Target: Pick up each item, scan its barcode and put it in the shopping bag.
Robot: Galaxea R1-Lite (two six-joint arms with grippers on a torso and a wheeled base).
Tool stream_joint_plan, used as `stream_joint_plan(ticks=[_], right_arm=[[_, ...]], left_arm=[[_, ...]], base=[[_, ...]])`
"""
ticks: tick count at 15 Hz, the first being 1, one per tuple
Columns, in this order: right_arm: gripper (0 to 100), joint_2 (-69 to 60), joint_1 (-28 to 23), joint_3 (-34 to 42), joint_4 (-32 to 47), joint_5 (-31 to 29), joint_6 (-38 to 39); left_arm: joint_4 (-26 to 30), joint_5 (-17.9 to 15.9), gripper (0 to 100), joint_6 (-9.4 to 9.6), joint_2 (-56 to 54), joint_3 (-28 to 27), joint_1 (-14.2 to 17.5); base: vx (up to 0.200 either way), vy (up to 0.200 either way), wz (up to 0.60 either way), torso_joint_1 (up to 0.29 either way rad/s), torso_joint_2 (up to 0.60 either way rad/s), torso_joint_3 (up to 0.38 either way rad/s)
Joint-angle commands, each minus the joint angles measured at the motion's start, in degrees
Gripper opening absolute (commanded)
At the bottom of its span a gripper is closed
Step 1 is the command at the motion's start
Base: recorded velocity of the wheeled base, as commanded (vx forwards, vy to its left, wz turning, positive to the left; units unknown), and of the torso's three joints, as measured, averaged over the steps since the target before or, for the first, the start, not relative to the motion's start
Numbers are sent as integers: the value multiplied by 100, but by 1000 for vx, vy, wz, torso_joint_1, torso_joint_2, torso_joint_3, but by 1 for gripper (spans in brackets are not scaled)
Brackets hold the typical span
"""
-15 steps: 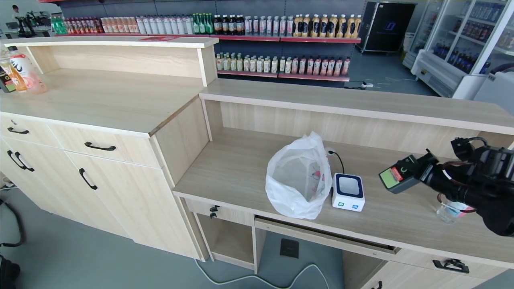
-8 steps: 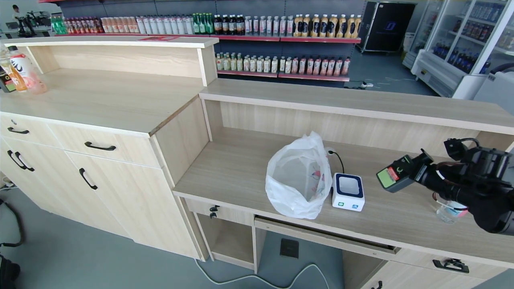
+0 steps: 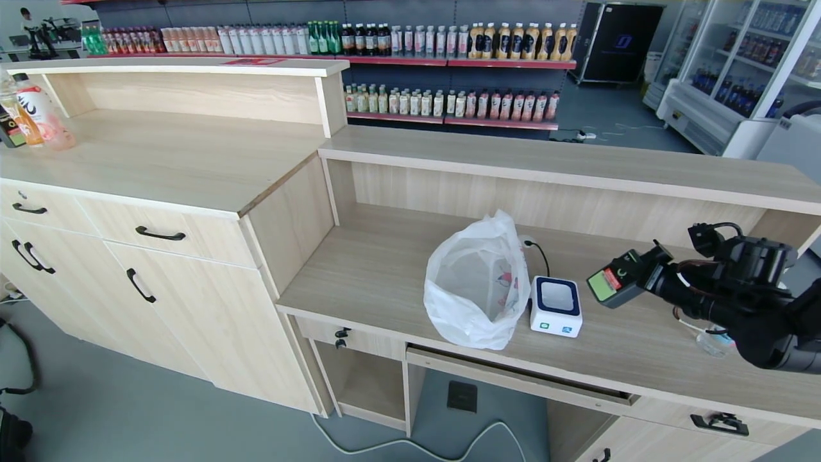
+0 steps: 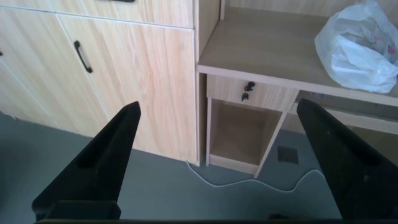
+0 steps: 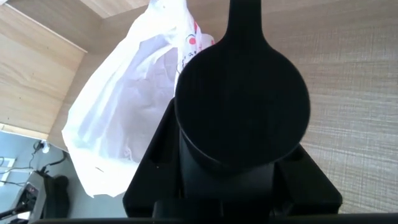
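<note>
A shop: far beyond the right claw (image 3: 632, 277), 2 red-edged shelves (image 3: 397, 62) carry bottled drinks (image 3: 449, 40), glass-door coolers (image 3: 757, 58) stand behind it to the right, and a scanner (image 3: 556, 307) sits on the checkout counter (image 3: 378, 269) just left of it.

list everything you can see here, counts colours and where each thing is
shopping bag: one, white, open on the lower counter
scanner: one, white with a dark blue top, beside the bag on the right arm's side
box: one, dark with a green and red label, held above the counter past the scanner
clear bottle: one, on the lower counter, partly hidden by the right arm
drink bottles: at least two, orange and pink, far left on the upper counter
shelf bottles: many, mixed colours, two shelf rows in the background
left gripper: one, black, open, held high, facing the cabinet doors
right gripper: one, black, shut on the box
</note>
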Motion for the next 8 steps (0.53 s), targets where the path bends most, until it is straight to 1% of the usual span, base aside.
stream_joint_plan(ticks=[1, 4, 8], right_arm=[[0, 146, 48, -153, -2, 3, 7], [0, 225, 118, -337, 7, -6, 60], [0, 330, 144, -337, -2, -6, 183]], left_arm=[[0, 6, 100, -1, -2, 0, 1], [0, -2, 100, -1, -2, 0, 1], [0, 6, 100, -1, -2, 0, 1]], base=[[0, 0, 0, 0, 0, 0], [0, 0, 0, 0, 0, 0], [0, 0, 0, 0, 0, 0]])
